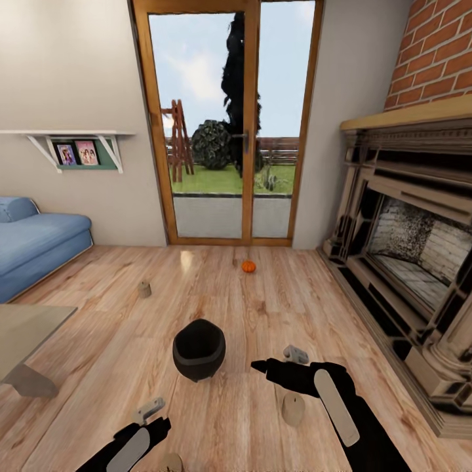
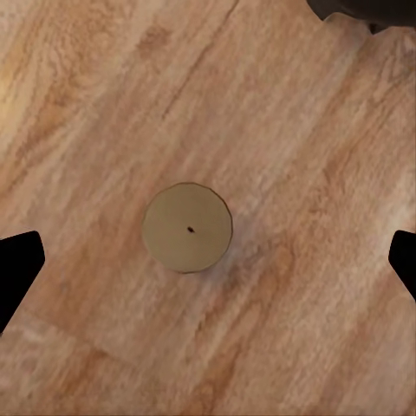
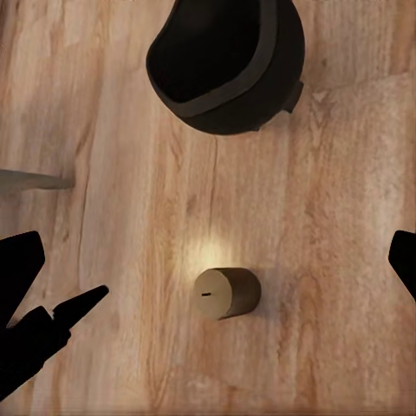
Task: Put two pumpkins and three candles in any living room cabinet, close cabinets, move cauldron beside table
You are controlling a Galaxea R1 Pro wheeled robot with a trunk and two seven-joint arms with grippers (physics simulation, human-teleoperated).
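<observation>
A candle [image 2: 187, 227] stands upright on the wooden floor [image 2: 286, 113] directly under the left tool [image 2: 208, 269], seen end-on with its wick hole showing, centred between the two dark fingertips, which stand wide and released well clear of its sides. A second candle [image 3: 227, 293] lies under the right tool [image 3: 208, 277], also spread wide and holding nothing; in the head view this candle [image 1: 293, 409] sits just beside that arm. The risk I see is in the descent: if either tool comes down off-centre, one finger could strike the squat cylinder's rim and send it rolling or skidding across the smooth boards rather than gripping it. The cauldron [image 1: 198, 349] sits just ahead of both tools, upright on its feet, and a forward reach could nudge it. A third candle [image 1: 144, 289] and a pumpkin [image 1: 248, 266] lie well beyond, toward the glass door [image 1: 233, 124], so they need a drive across the floor. The low table's corner is to the left, beyond the left arm, and could catch an elbow when turning.
</observation>
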